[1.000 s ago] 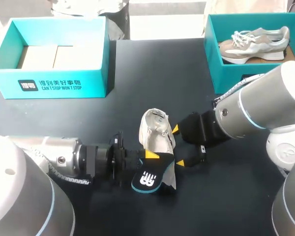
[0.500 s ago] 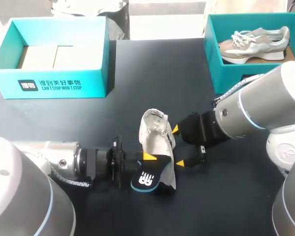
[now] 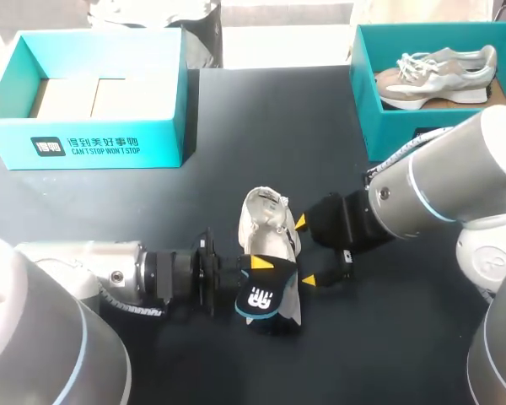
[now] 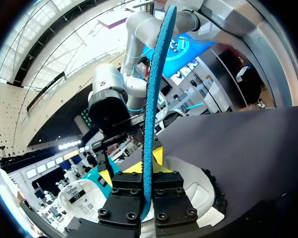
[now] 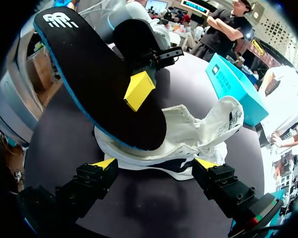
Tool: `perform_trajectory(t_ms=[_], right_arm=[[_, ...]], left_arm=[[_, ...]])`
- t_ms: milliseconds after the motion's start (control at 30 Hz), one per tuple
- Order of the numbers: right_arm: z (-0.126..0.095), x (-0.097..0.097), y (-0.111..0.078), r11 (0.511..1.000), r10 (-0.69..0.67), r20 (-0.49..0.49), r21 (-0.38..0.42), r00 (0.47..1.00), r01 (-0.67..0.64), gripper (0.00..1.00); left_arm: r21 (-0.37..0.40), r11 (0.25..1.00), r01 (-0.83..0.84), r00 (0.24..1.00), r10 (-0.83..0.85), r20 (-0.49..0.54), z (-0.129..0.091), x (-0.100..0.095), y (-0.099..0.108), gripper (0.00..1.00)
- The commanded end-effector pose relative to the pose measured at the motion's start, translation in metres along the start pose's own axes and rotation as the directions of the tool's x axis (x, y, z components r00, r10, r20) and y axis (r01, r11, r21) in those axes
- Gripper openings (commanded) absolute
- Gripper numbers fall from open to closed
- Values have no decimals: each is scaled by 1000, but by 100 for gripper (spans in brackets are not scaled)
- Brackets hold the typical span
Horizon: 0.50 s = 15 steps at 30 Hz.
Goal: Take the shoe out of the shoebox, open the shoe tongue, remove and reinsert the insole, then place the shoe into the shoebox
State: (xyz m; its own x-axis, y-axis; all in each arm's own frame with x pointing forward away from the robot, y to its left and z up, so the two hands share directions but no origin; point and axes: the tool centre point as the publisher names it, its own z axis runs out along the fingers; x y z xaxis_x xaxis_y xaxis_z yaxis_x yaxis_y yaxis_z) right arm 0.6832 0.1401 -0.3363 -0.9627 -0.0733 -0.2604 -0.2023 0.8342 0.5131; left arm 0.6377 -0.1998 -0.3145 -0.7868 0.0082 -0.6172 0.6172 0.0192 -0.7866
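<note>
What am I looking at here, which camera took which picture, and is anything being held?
This is a two-armed robot at a dark table. The wide picture looks down from above and behind it; the two round ones come from a camera on each wrist. The left gripper pinches a black insole with a blue edge. The right gripper clamps a white shoe from both sides, on the table. Behind stand two teal boxes: the left shoebox shows only a tan lining, and the right shoebox holds a grey sneaker.
</note>
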Motion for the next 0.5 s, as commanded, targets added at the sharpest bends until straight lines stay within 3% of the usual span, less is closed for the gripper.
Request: perform_trajectory(t_ms=[33,500], right_arm=[[1,1,0,1000,1,3,0,1000,-1,100],[1,1,0,1000,1,3,0,1000,-1,100]], left_arm=[[-7,1000,-1,1000,1,-8,9,-1,9,0],[-41,998,-41,999,40,-28,11,-12,50,0]])
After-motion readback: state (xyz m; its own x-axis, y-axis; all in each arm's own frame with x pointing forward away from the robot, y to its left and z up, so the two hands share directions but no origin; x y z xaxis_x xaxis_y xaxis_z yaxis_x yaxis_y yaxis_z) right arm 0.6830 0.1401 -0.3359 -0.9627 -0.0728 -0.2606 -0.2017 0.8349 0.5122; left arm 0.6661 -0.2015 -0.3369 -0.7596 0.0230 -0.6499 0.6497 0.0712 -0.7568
